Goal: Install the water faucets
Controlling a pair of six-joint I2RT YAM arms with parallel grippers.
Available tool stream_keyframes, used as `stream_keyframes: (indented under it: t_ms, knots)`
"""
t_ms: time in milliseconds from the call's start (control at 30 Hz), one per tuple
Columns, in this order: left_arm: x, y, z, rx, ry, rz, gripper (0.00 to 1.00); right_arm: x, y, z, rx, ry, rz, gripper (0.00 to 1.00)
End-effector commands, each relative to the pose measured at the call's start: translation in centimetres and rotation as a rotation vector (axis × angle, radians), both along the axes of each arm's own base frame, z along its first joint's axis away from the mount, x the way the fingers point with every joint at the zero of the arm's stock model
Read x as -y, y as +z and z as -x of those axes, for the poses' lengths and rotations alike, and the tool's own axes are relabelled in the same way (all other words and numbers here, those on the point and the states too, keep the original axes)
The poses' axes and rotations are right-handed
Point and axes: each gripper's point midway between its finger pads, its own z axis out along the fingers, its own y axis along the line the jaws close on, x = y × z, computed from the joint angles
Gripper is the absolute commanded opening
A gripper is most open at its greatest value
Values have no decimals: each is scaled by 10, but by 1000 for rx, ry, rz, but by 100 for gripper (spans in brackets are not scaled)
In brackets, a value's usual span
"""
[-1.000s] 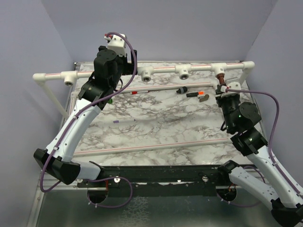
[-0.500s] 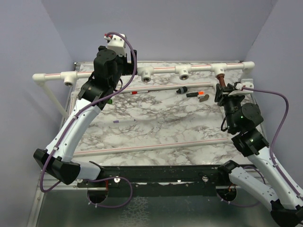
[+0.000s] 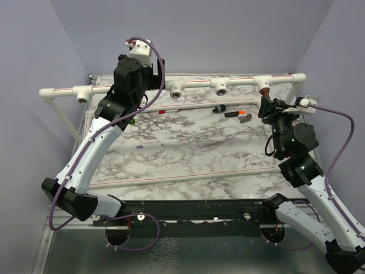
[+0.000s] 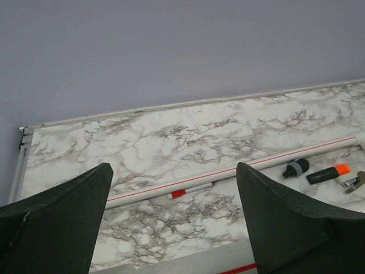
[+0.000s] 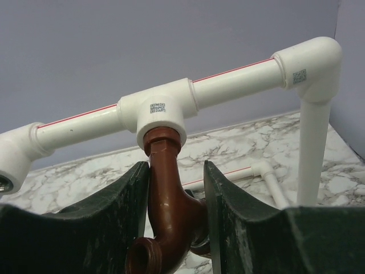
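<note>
Lavender walls close in a marble-patterned table. Along its far side runs a raised white pipe rail with round-socketed T-fittings spaced along it.

At the right end of the rail, the reddish-brown faucet hangs from the last T-fitting, its neck pushed up into the socket and its spout curving down toward the table. The right arm reaches up to it, and its jaws are closed on the faucet's body, one on each side, just below the fitting. The collar sits right against the socket's rim, but I can't tell whether it is fully tightened or only partly in.

The left arm is up at the left part of the rail. Its jaws stand wide apart with nothing between them, looking past the rail at the table beyond. Three other sockets on the rail are bare.

A scrap of bright green shows under the left arm, just in front of the rail. It could be the green faucet, but too little of it is visible to be sure.

Odd bits lie loose on the table in front of the rail, including a black connector and an orange-tipped marker.

My guess is that the job is roughly half done. One faucet is in its socket and may still need tightening, and the other is not yet on the rail.
</note>
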Motion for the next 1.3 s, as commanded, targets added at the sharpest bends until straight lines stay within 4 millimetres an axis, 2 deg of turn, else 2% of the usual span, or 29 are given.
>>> stream_keyframes:
  t_ms: [0, 67, 200, 233, 333, 400, 500, 667, 733, 833, 1100, 1267]
  knots:
    - [34, -83, 22, -279, -157, -96, 92, -36, -6, -7, -27, 147, -60, 0]
    - [37, -73, 25, -263, -179, -72, 96, -36, -9, -10, -42, 139, -19, 1]
    - [39, -60, 25, -242, -186, -56, 98, -32, -14, -15, -77, 109, 76, 1]
    - [39, -61, 24, -244, -186, -60, 98, -31, -14, -15, -82, 105, 97, 5]
    - [40, -63, 23, -256, -187, -66, 98, -28, -6, -14, -73, 95, 145, 33]
    - [41, -67, 21, -265, -189, -71, 98, -23, 0, -10, -67, 85, 175, 46]
    - [42, -68, 19, -267, -190, -76, 98, -20, 11, -4, -56, 88, 212, 60]
    - [45, -66, 15, -271, -194, -77, 98, -14, 22, 10, -78, 108, 265, 78]
    - [46, -62, 14, -269, -195, -74, 98, -11, 24, 19, -86, 121, 271, 81]
    - [52, -47, 16, -242, -228, -53, 98, -4, 24, 35, -103, 134, 285, 83]
    - [62, 9, 21, -131, -294, 19, 98, 27, 22, 72, -167, 86, 259, 88]
    - [60, 45, 26, -45, -294, 63, 98, 37, 7, 93, -219, 84, 174, 88]
